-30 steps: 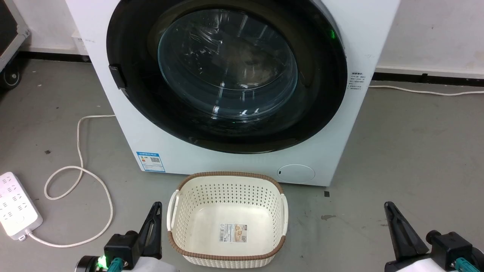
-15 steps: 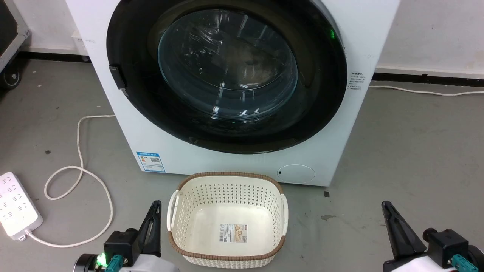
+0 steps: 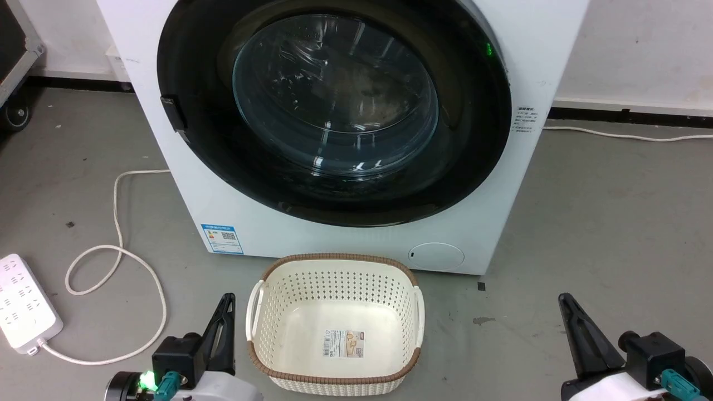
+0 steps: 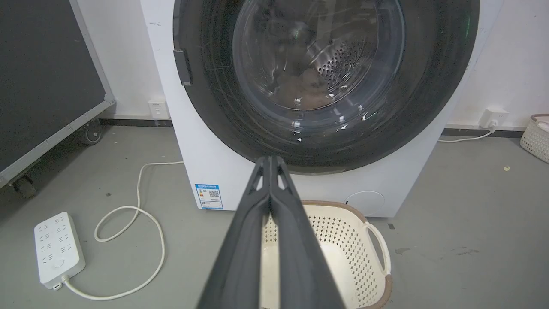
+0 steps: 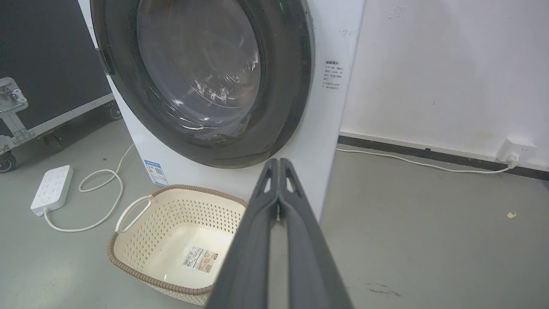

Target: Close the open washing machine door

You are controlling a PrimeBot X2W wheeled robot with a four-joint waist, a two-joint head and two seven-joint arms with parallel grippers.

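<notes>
The washing machine [image 3: 356, 239] is a big white box standing straight ahead on the grey floor. Its door [image 3: 334, 94], with a wide glossy black rim and a bulging glass bowl, lies flat against the front of the machine. The door [image 4: 319, 73] and the steel drum behind the glass also show in the left wrist view. My left gripper [image 3: 226, 303] is low at the lower left, shut and holding nothing, its fingers [image 4: 257, 223] pressed together. My right gripper [image 3: 563, 301] is at the lower right, shut too, with its fingers [image 5: 257, 240] closed. Both are well short of the door [image 5: 201, 73].
A cream perforated basket [image 3: 340, 257] with a brown rim stands in front of the machine, between my grippers. At the left a white power strip [image 3: 22, 303] and its looping cable [image 3: 117, 223] lie on the floor. A wheeled dark case [image 4: 43, 86] stands at the far left.
My right gripper has crept slightly to the left, and my left arm has hardly moved. The door and the basket have not moved.
</notes>
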